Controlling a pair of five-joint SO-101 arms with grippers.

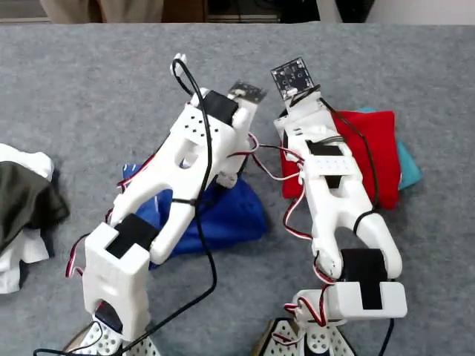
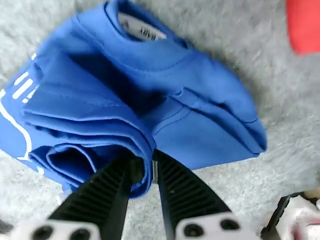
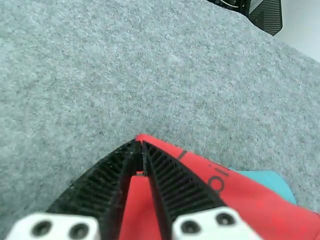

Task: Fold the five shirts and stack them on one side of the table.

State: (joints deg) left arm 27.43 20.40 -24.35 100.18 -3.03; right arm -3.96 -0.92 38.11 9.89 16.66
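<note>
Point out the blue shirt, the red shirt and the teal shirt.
blue shirt (image 2: 200, 135), left wrist view, front below collar.
red shirt (image 1: 382, 133), high view, uncovered side.
teal shirt (image 1: 408, 169), high view, exposed edge.

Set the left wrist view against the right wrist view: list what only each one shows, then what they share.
Only the left wrist view: the blue shirt, partly folded with its neck label up, and the left claw shut on a folded edge of it. Only the right wrist view: the right claw shut on a corner of the red shirt, and a teal shirt peeking out beneath it. Both: the red shirt and the grey table.
</note>
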